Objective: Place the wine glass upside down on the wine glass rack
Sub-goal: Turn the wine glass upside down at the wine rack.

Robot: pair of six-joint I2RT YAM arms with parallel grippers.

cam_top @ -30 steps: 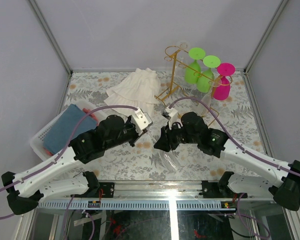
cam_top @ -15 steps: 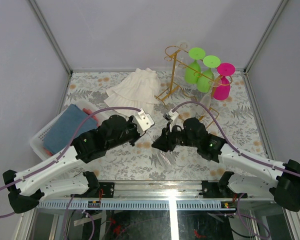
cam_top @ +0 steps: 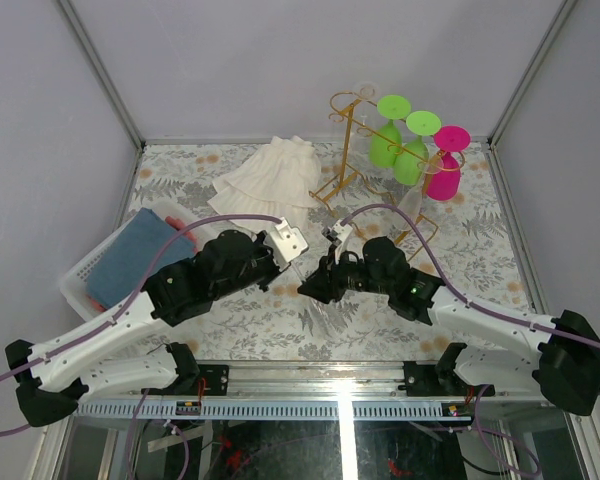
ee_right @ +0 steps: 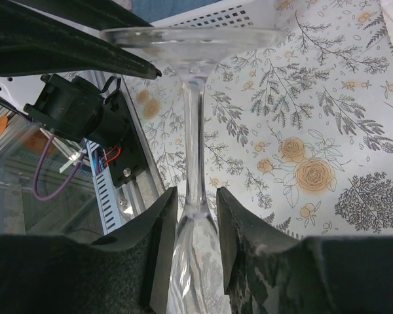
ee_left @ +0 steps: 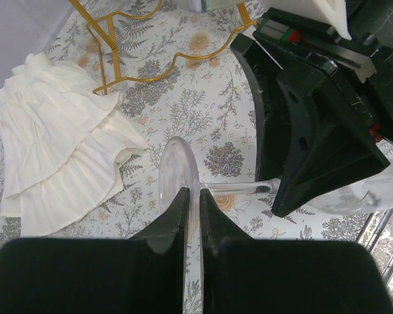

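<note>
- The glass (ee_right: 195,131) is clear and long-stemmed. It is held on its side between my two hands over the middle of the bench (cam_top: 480,230), well short of the rack (cam_top: 347,150).
- Its foot points toward the left arm and its bowl runs back under the right wrist. It is lifted clear of the bench.
- My left hand (ee_left: 192,193) is clenched on the edge of the foot, with the thin disc pinched between nearly touching fingers.
- My right hand (ee_right: 195,193) is partly open around the neck where the stem meets the bowl. The fingers sit on either side and, as far as I can see, don't clamp the glass.
- Handling, as I judge it:
  - It is light, rigid, slick and brittle, and the stem is the weak point.
  - A pinch on the rim of the foot gives little purchase and could twist loose.
  - The neck is the better hold because the flare of the bowl stops it sliding through.
  - I'd squeeze gently and avoid having the two hands pull against each other.
- On the rack, two green glasses (cam_top: 390,135) and a pink glass (cam_top: 445,165) hang bowl-down with their feet on the rails. The looped rails on the left side look free.
- A white cloth (cam_top: 270,175) lies beside the rack, and a basket (cam_top: 80,270) sits at the far left.
</note>
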